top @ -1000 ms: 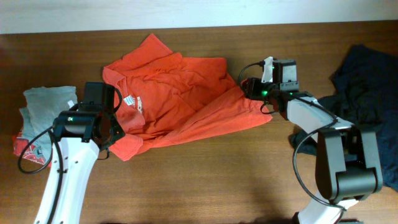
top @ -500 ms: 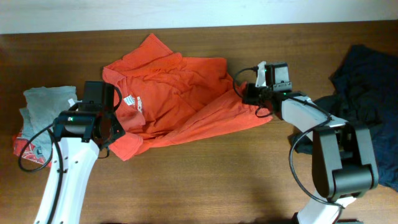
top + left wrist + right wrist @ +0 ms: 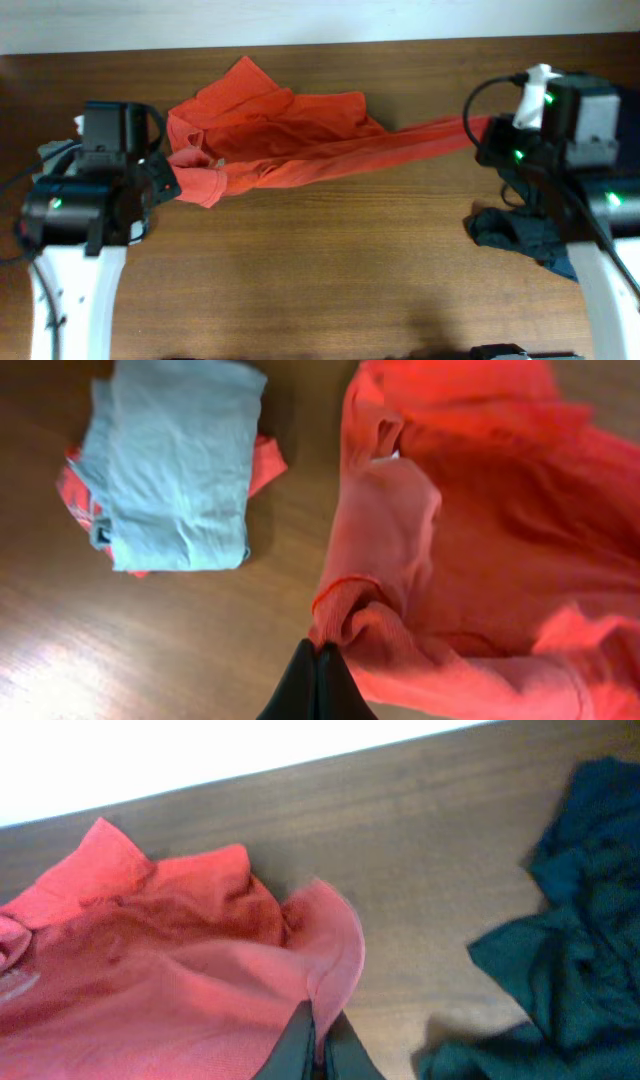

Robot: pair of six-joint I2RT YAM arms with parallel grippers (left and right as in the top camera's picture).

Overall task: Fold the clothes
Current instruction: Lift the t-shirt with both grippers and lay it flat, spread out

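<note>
Orange T-shirt [image 3: 300, 140] now stretched in a taut band across the upper centre, part of it still bunched on the table. Right gripper [image 3: 318, 1032] has clamped its edge and hauled toward upper right; left gripper [image 3: 318, 660] stays pinched on the opposite edge. Judged: spreading before the fold.

White shells clad the left arm [image 3: 75, 300] and right arm [image 3: 610, 290], each topped by a black wrist block with green lights; a black cable [image 3: 468, 100] loops beside the right. Left tool [image 3: 317, 652] and right tool [image 3: 318, 1016] are slim, black.
</note>
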